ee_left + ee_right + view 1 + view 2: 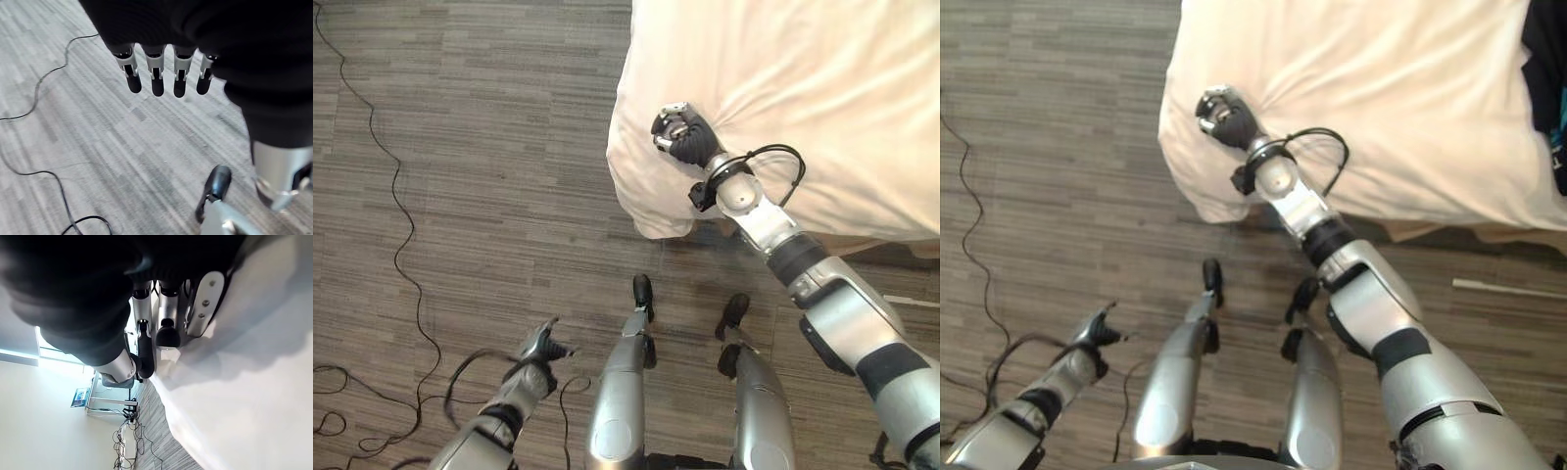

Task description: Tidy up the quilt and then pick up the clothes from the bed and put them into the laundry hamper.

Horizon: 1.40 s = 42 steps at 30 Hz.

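at the lower left of the left eye view the left hand point(541, 350) hangs low over the grey wood-grain floor point(480, 176), and its own wrist view shows the fingers point(156, 83) straight and relaxed in a row, holding nothing, with bare floor past them. further up, the right arm reaches from the lower right to the near corner of the bed, where the right hand point(683, 135) sits on the cream quilt point(822, 108) in the upper right of the frame. that hand is clenched: in the right wrist view its fingers point(165, 328) curl in against the pale cloth, and creases in the quilt run toward the fist in both eye views, so it is grasping a fold of the quilt near the corner; how much cloth lies inside the fist is hidden by the dark cover. the quilt drapes over the bed's corner and hides the frame beneath. at the far right edge of the right eye view a dark garment point(1547, 69) lies on the quilt, well apart from the hand and cut off by the frame, so its shape cannot be made out.
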### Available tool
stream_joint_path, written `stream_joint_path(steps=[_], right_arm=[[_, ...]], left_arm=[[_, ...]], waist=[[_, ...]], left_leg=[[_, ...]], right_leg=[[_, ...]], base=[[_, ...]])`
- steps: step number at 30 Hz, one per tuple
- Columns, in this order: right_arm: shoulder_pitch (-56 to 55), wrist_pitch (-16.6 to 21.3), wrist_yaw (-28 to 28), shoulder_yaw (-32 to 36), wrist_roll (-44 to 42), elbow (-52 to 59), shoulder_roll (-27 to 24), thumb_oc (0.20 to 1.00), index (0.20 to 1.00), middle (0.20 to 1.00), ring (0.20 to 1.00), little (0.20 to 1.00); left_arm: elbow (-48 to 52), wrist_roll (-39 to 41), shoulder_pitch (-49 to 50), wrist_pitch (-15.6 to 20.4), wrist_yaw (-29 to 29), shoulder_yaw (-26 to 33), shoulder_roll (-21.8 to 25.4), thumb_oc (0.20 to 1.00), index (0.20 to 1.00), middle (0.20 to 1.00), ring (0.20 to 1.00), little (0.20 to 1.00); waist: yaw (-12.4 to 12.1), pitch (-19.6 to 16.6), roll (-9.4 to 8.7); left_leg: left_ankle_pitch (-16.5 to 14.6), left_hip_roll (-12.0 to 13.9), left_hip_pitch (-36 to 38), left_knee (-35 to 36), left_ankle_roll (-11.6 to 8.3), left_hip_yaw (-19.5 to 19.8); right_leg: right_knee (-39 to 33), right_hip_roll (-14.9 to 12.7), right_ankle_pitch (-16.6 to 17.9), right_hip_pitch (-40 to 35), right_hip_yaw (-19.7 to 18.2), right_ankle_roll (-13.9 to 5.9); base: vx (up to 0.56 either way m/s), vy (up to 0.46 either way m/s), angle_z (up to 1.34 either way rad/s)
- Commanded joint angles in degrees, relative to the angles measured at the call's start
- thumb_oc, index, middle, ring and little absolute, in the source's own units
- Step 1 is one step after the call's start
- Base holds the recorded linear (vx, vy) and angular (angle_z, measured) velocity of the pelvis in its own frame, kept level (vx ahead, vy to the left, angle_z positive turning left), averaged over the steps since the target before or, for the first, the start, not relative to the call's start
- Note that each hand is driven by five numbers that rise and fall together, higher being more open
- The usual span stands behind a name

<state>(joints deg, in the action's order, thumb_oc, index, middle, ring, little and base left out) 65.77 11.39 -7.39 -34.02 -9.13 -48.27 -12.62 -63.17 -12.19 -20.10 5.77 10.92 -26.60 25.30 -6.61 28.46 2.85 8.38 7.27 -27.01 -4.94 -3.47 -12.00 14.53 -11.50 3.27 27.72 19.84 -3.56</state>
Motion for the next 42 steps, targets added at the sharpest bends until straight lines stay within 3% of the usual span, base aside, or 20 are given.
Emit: stream_joint_path(steps=[1, 4, 5, 7, 10, 13, 16, 17, 20, 25, 26, 28, 32, 35, 38, 40, 41, 42], right_arm=[[-17.23, -7.31, 7.29, -5.78, -3.32, -9.02, 6.57, 0.2, 0.2, 0.2, 0.2, 0.2], [-31.83, -7.63, 17.03, -14.5, -7.44, 2.12, 6.83, 0.2, 0.2, 0.2, 0.2, 0.2], [-31.96, -7.7, 17.02, -14.59, -7.47, 2.27, 6.72, 0.2, 0.2, 0.2, 0.2, 0.2], [-35.56, -6.15, 21.02, -17.54, -10.83, 11.68, 3.89, 0.2, 0.2, 0.2, 0.2, 0.2], [-35.23, -4.49, 20.05, -15.76, -13.57, 17.62, 1.88, 0.2, 0.2, 0.2, 0.2, 0.2], [-32.73, -1.5, 16.91, -9.41, -18.81, 26.23, -0.61, 0.2, 0.2, 0.2, 0.2, 0.2], [-30.02, 0.64, 13.86, -5.59, -19.39, 30.97, -2.33, 0.2, 0.2, 0.2, 0.2, 0.2], [-26.58, 2.58, 10.04, -2.15, -17.84, 33.27, -4.66, 0.2, 0.2, 0.2, 0.2, 0.2], [-21.74, 4.42, 4.65, 4.8, -17.68, 30.64, -9.14, 0.2, 0.2, 0.2, 0.2, 0.2], [-22.97, 3.87, -0.31, 12.34, -17.14, 21.22, -13.98, 0.2, 0.2, 0.2, 0.2, 0.2], [-27.26, 3.37, -2.79, 16.54, -15.97, 15.73, -14.11, 0.2, 0.2, 0.2, 0.2, 0.2], [-30.02, 3.19, -3.61, 18.65, -15.24, 14.06, -13.89, 0.2, 0.2, 0.2, 0.2, 0.2], [-44.34, 2.35, -5.8, 31.03, -14.69, 8.76, -13.0, 0.2, 0.2, 0.2, 0.2, 0.2], [-55.16, 2.1, -5.95, 38.12, -14.79, 7.26, -10.7, 0.2, 0.2, 0.2, 0.2, 0.2], [-61.0, 0.99, -6.6, 41.3, -13.26, 1.35, -9.04, 0.2, 0.2, 0.2, 0.2, 0.2], [-63.72, -0.88, -5.37, 40.17, -11.25, -1.03, -7.71, 0.2, 0.2, 0.2, 0.2, 0.2], [-64.89, -1.45, -4.56, 39.29, -10.33, -2.23, -7.03, 0.68, 0.68, 0.68, 0.68, 0.68], [-66.27, -3.06, -3.08, 36.33, -6.7, -5.31, -5.92, 1.0, 1.0, 1.0, 1.0, 1.0]], left_arm=[[-2.71, -1.61, 2.85, -0.72, 0.44, -0.25, -1.42, 1.0, 1.0, 1.0, 1.0, 1.0], [-3.54, -3.89, 4.96, -0.63, -0.98, 0.25, -2.79, 1.0, 1.0, 1.0, 1.0, 1.0], [-3.52, -3.9, 5.06, -0.63, -0.97, 0.28, -2.86, 1.0, 1.0, 1.0, 1.0, 1.0], [-5.1, -6.08, 6.19, -0.9, -1.94, 1.19, -2.66, 1.0, 1.0, 1.0, 1.0, 1.0], [-6.35, -6.9, 6.4, -1.55, -2.09, 2.21, -2.39, 1.0, 1.0, 1.0, 1.0, 1.0], [-6.87, -5.99, 6.42, -1.72, -1.61, 3.79, -2.37, 1.0, 1.0, 1.0, 1.0, 1.0], [-6.3, -5.1, 6.16, -1.42, -1.2, 4.19, -2.69, 1.0, 1.0, 1.0, 1.0, 1.0], [-5.16, -3.84, 4.92, -0.91, -0.44, 3.77, -2.95, 1.0, 1.0, 1.0, 1.0, 1.0], [-1.98, -1.14, 3.18, 0.24, 0.05, 2.36, -3.41, 1.0, 1.0, 1.0, 1.0, 1.0], [3.42, 2.57, 3.99, 1.56, -1.22, 2.44, -3.04, 1.0, 1.0, 1.0, 1.0, 1.0], [5.07, 4.44, 4.81, 1.94, -1.25, 3.95, -3.17, 1.0, 1.0, 1.0, 1.0, 1.0], [5.54, 5.27, 5.18, 2.05, -1.13, 4.96, -3.21, 1.0, 1.0, 1.0, 1.0, 1.0], [5.2, 6.78, 6.46, 1.7, -1.94, 8.4, -3.21, 1.0, 1.0, 1.0, 1.0, 1.0], [3.22, 5.37, 7.29, 0.88, -2.67, 8.98, -3.46, 1.0, 1.0, 1.0, 1.0, 1.0], [0.1, 4.52, 8.76, -0.22, -3.03, 10.06, -4.42, 1.0, 1.0, 1.0, 1.0, 1.0], [-1.9, 4.53, 9.93, -1.07, -3.01, 10.97, -5.12, 1.0, 1.0, 1.0, 1.0, 1.0], [-3.08, 4.35, 10.41, -1.26, -3.12, 11.25, -5.55, 1.0, 1.0, 1.0, 1.0, 1.0], [-6.09, 2.64, 11.05, -2.29, -3.72, 11.38, -6.2, 1.0, 1.0, 1.0, 1.0, 1.0]], waist=[[-2.84, -0.96, 1.35], [-1.79, -2.99, -0.16], [-1.72, -2.91, -0.08], [-0.62, -5.15, -1.72], [0.62, -6.27, -2.78], [2.7, -6.87, -3.78], [3.64, -6.55, -3.9], [4.35, -5.68, -3.58], [5.29, -3.54, -2.73], [6.29, -1.97, -1.86], [6.65, -1.99, -1.9], [6.79, -2.12, -1.98], [8.97, -2.69, -3.12], [11.7, -4.23, -4.36], [14.46, -6.64, -5.51], [15.04, -8.05, -5.43], [15.09, -8.94, -5.3], [15.24, -11.33, -4.86]], left_leg=[[-0.04, 3.59, 0.67, -3.91, -5.14, 1.63], [-0.03, 3.73, 6.6, -0.66, -5.56, 1.15], [0.03, 3.71, 6.85, -0.51, -5.57, 1.15], [-0.23, 3.82, 12.2, 2.27, -5.74, 0.52], [-0.1, 3.79, 15.45, 3.93, -5.62, -0.15], [-0.24, 3.74, 18.32, 5.32, -5.53, -1.66], [-0.29, 3.78, 18.41, 5.39, -5.51, -2.41], [-0.38, 3.98, 16.8, 4.14, -5.55, -2.52], [-1.09, 4.04, 11.47, -0.79, -5.5, -2.1], [-5.13, 5.97, 3.96, -10.82, -4.34, -1.63], [-7.16, 6.69, 3.06, -14.31, -3.6, -1.78], [-8.02, 6.88, 3.03, -15.55, -3.29, -1.83], [-11.08, 7.06, 6.57, -16.85, -2.33, -2.89], [-11.69, 5.72, 14.55, -12.18, -2.17, -5.62], [-10.71, 2.91, 23.06, -4.07, -2.11, -10.31], [-9.47, 2.66, 27.59, 0.37, -2.19, -13.91], [-9.17, 2.65, 29.19, 1.75, -2.33, -15.21], [-9.37, 2.84, 33.05, 4.57, -3.12, -17.49]], right_leg=[[-3.41, -4.48, 5.67, -2.15, -1.42, -5.2], [-7.68, -4.17, 6.01, -8.57, -0.78, -5.69], [-7.8, -4.16, 6.05, -8.82, -0.74, -5.7], [-10.52, -3.83, 6.54, -13.64, -0.81, -6.11], [-11.9, -3.37, 7.17, -15.94, -1.24, -6.21], [-12.9, -2.52, 7.44, -17.04, -2.85, -6.27], [-12.88, -2.28, 7.62, -16.2, -3.84, -6.22], [-12.06, -2.48, 7.63, -14.54, -4.58, -6.08], [-9.13, -3.18, 7.39, -10.11, -5.21, -5.71], [0.1, -3.92, 4.19, -2.37, -6.86, -4.63], [2.92, -4.02, 2.75, -1.04, -7.33, -4.35], [3.97, -4.05, 2.09, -0.95, -7.4, -4.23], [5.11, -4.38, 0.55, -3.46, -7.75, -4.9], [3.77, -5.38, 1.79, -7.98, -7.71, -6.22], [2.65, -6.34, 8.94, -11.26, -7.85, -9.22], [3.37, -8.09, 11.28, -12.28, -3.35, -9.49], [3.31, -8.72, 11.13, -12.86, -0.38, -9.34], [3.08, -9.16, 9.25, -14.45, 6.98, -9.56]], base=[[0.04, 0.016, -0.04], [0.08, 0.003, -0.03], [0.12, -0.001, 0.04], [0.16, -0.012, -0.04], [0.13, -0.001, -0.1], [0.05, 0.013, -0.23], [-0.01, 0.008, -0.26], [-0.07, -0.013, -0.25], [-0.1, -0.027, -0.13], [-0.07, 0.023, 0.05], [-0.01, 0.054, -0.06], [0.02, 0.049, -0.14], [0.1, 0.086, -0.1], [0.2, 0.118, -0.13], [0.23, 0.148, -0.35], [0.22, 0.104, -0.78], [0.42, 0.132, -1.25], [0.36, 0.106, -1.27]])
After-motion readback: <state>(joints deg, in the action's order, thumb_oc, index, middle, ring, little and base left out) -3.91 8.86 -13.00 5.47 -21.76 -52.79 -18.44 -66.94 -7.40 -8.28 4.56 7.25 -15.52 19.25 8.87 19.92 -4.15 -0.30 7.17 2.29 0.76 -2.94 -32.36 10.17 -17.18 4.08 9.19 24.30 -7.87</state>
